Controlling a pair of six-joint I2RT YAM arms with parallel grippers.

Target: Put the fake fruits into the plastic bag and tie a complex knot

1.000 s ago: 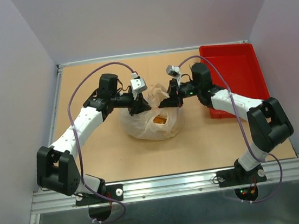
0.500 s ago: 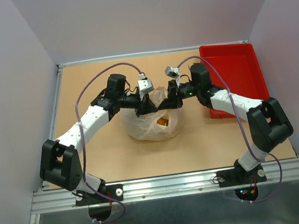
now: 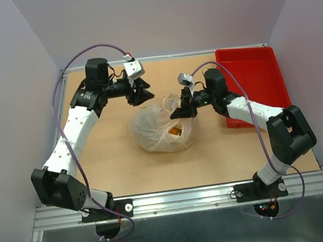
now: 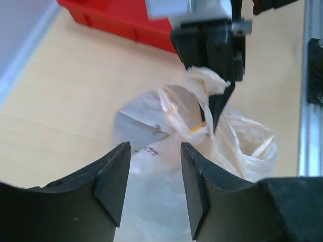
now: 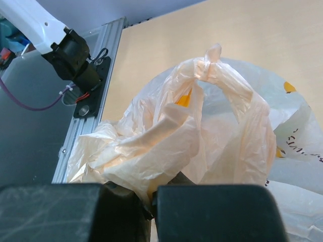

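The right gripper (image 5: 151, 199) is pressed together on a bunch of thin plastic: it pinches one handle of the plastic bag (image 5: 237, 151), and the film bulges out just above its fingertips. A little ahead of those fingertips the handle rises and narrows to the knot (image 5: 208, 65), a small twisted join that looks loose and only once tied. Below and beyond the knot lies the bag's rounded body, resting on the table; of the fake fruits several orange-yellow pieces show, one under the right gripper and others at the far side of the bag.

Farther off, across the bag from the right gripper, the left gripper (image 4: 154, 156) hangs spread, with nothing between its fingers and well clear of the plastic. The red tray (image 3: 255, 71) sits behind the right gripper.

The step in hand seems to be building up the knot. To do it well, the right pinch needs to be firm but low, so the bag is not lifted or tipped. The left gripper should come in on the free handle close to the knot, close fully on the film, then pull sideways, directly away from the right gripper.
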